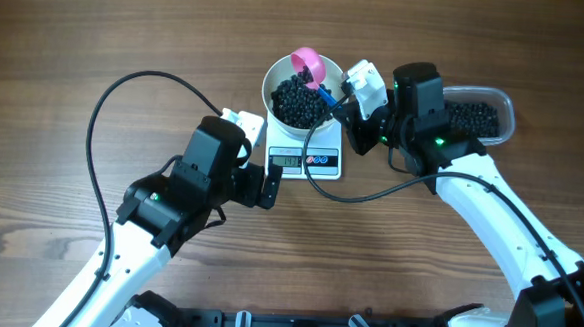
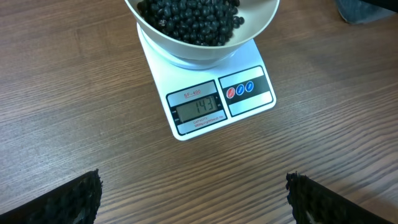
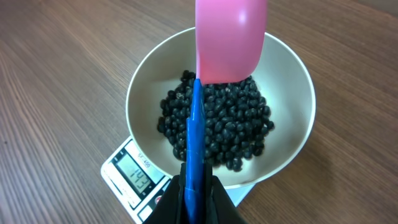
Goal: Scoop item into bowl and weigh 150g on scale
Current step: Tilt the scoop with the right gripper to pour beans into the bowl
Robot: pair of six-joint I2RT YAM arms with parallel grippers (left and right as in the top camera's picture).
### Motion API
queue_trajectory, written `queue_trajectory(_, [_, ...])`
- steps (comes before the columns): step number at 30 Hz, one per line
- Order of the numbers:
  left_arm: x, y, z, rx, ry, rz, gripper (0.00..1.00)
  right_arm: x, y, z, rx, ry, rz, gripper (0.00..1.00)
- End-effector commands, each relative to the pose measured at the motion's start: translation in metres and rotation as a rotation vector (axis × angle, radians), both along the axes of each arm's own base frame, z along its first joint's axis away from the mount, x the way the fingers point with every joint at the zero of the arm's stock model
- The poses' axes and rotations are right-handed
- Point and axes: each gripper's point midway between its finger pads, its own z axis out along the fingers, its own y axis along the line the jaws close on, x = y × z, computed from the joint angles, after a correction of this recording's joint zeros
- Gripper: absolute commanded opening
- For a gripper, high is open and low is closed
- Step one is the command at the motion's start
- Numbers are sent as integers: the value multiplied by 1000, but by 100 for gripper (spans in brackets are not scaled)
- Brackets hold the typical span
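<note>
The white bowl stands on the scale and holds a heap of black beans, the item. The display reads 143. My right gripper is shut on the blue handle of a pink scoop, which hangs over the bowl's far side above the item. Some beans show in the scoop. My left gripper stands open over bare wood in front of the scale, holding nothing.
A clear plastic tub with more black beans sits at the right, behind my right arm. A black cable loops over the wooden table at the left.
</note>
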Motion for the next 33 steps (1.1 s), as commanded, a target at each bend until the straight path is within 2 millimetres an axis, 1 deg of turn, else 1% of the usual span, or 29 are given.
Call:
queue_trajectory(1, [1,-1,2,12,-14,-16,100,3,1,1,0,-8,-2,4])
queue_trajectory(2, [1,-1,2,12,-14,-17,100,5,-2,1,-13,-14,-20,4])
queue_trajectory(8, [1,-1,2,12,-14,-17,100,6,-2,0,-13,-12,-25,4])
queue_trajectory(12, [1,-1,2,12,-14,-17,100,2,1,1,3,-3,-4,4])
queue_trajectory(14, [1,-1,2,12,-14,-17,100,6,-3,0,-17,-14,-26,4])
queue_trajectory(18, [1,-1,2,12,-14,-17,100,5,-4,-1,-35,-22,-15,4])
queue_trajectory(20, [1,-1,2,12,-14,-17,100,9,-8,-2,-55,-35,-40,4])
queue_trajectory(24, [1,-1,2,12,-13,-16,100,3,-1,-1,-30,-25,7,4])
queue_trajectory(27, [1,-1,2,12,-14,-16,100,10,-8,-1,-62,-47,-27,4])
queue_trajectory(29, [1,-1,2,12,-14,-17,100,8,-6,-1,-31,-17,-43,4])
queue_trajectory(31, [1,-1,2,12,-14,-16,100,4,-1,0,-11,-8,-12,4])
queue_trajectory(33, [1,-1,2,12,-14,-16,100,6,-4,-1,-26,-17,-30,4])
